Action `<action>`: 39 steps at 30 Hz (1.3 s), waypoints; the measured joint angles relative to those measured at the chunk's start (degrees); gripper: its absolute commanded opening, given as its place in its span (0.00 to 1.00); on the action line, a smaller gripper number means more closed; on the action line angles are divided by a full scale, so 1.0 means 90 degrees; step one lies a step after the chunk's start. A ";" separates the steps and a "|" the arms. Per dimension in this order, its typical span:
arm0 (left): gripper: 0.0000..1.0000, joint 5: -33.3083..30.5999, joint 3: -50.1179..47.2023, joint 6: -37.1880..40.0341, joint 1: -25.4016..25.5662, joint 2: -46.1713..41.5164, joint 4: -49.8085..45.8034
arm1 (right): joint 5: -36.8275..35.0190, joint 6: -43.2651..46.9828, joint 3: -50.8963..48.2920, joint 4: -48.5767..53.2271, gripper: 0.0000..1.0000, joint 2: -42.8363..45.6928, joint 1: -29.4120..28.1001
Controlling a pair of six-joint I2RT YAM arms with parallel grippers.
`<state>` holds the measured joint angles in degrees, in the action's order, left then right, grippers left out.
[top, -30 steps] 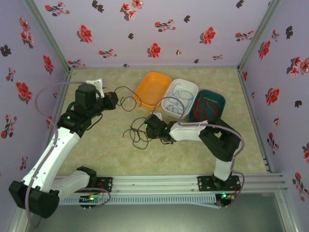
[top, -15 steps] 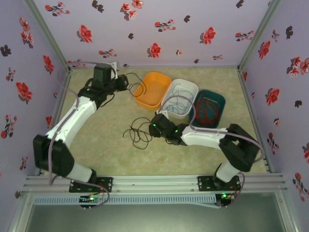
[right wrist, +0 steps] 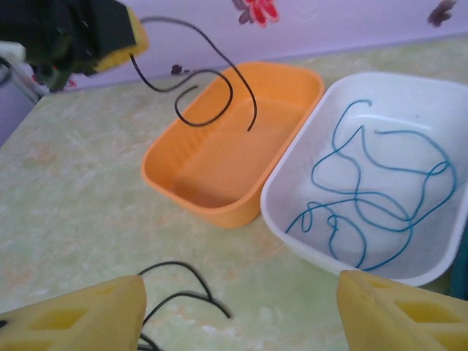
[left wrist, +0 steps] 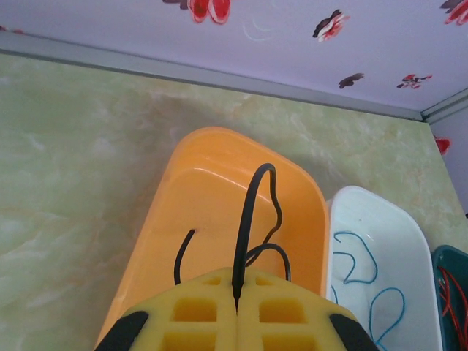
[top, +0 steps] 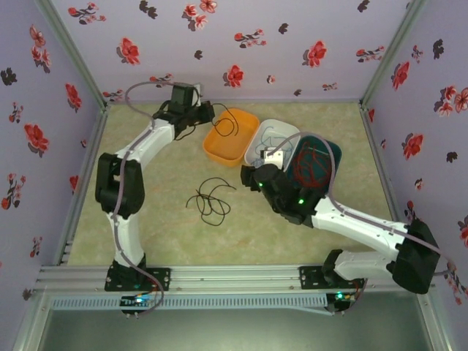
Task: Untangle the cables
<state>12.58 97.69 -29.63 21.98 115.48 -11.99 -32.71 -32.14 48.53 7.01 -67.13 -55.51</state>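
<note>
Left wrist: L gripper (left wrist: 235,294) pinched on black cable (left wrist: 252,212) over orange tray (left wrist: 150,234). R gripper (right wrist: 238,311) wide apart, empty. Blue cable (right wrist: 373,191) in white tray (right wrist: 409,91); red cable (top: 313,167) in teal tray (top: 334,156); black tangle (top: 210,199) on table (top: 161,223).

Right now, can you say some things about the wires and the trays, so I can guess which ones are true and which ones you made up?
1. The left gripper pinches a black cable above the orange tray. True.
2. The blue cable lies in the orange tray. False: it lies in the white tray.
3. The right gripper is shut on a cable. False: it is open and holds nothing.
4. A second black cable lies loose on the table. True.
5. The red cable is in the teal tray. True.
</note>
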 measured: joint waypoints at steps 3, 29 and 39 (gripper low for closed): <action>0.00 0.0044 0.0311 -0.0075 0.0034 0.0430 -0.0007 | -0.0175 0.0056 0.0000 0.0148 0.77 0.0219 0.0000; 1.00 -0.0185 -0.1003 -0.0350 0.0160 -0.0755 0.0180 | -0.0265 -0.0160 0.0483 0.0991 0.69 -0.0559 0.0000; 1.00 -0.1651 -0.3446 -0.0493 0.0151 -0.3366 0.0442 | 0.0918 -0.0500 0.1729 0.1644 0.56 -0.2545 0.0000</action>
<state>-2.28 66.67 -34.06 23.33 85.19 -8.01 -24.45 -36.64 64.10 21.80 -90.04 -55.51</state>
